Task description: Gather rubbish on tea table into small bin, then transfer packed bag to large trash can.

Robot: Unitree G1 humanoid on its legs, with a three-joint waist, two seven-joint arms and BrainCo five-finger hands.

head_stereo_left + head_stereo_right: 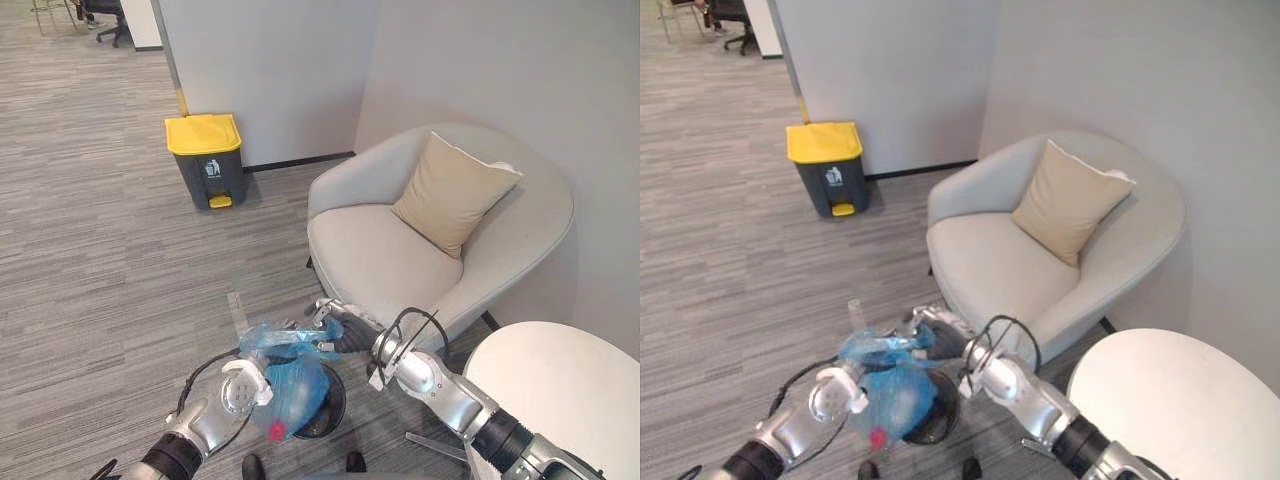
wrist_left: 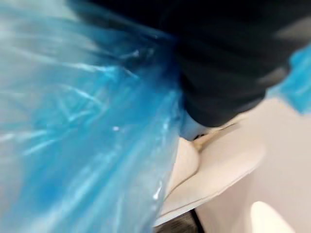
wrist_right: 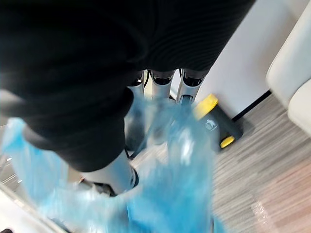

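Far left waits the yellow-lidded pedal bin (image 1: 205,150). The left hand (image 1: 243,388), grasp impossible to tell, is against the blue rubbish bag (image 1: 297,388) above the small black bin (image 1: 330,408). The right hand (image 1: 338,332) is opening at the bag's neck. Lift straight, neck closed, clearing the rim.

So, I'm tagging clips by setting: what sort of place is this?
Likely an office lounge or waiting corner: grey carpet, a pale armchair with a beige cushion, a round white table, and a yellow-lidded pedal bin by the wall.

1 blue bag (image 1: 290,385), 1 small black bin (image 1: 332,408), 1 yellow-lidded trash can (image 1: 207,160), 1 armchair (image 1: 370,255), 1 cushion (image 1: 452,192), 1 round white table (image 1: 560,385).
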